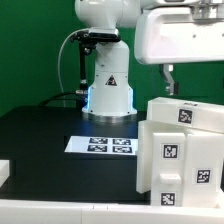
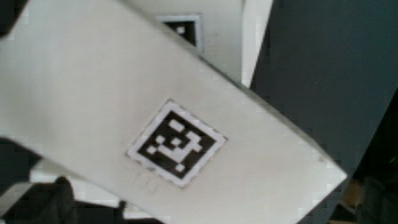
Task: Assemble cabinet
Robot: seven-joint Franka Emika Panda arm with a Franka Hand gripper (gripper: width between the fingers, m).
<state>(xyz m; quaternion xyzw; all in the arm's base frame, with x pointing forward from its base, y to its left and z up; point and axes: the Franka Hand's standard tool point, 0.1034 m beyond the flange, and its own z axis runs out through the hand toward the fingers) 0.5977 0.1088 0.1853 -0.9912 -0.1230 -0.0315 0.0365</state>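
Note:
The cabinet (image 1: pixel 182 145) is a white box with smaller white panels leaning against it, each carrying black-and-white square tags; it stands at the exterior view's right, near the front. My gripper (image 1: pixel 176 88) hangs just above its top, apart from it, with one dark finger (image 1: pixel 170 80) showing below the white hand. In the wrist view a tilted white panel of the cabinet (image 2: pixel 125 100) with one tag (image 2: pixel 180 143) fills most of the picture. The dark fingertips (image 2: pixel 32 205) stand far apart at the edges, open, with nothing gripped between them.
The marker board (image 1: pixel 105 146) lies flat on the black table (image 1: pixel 45 140) in front of the robot base (image 1: pixel 108 85). A small white part (image 1: pixel 4 172) sits at the exterior view's left edge. A green wall stands behind.

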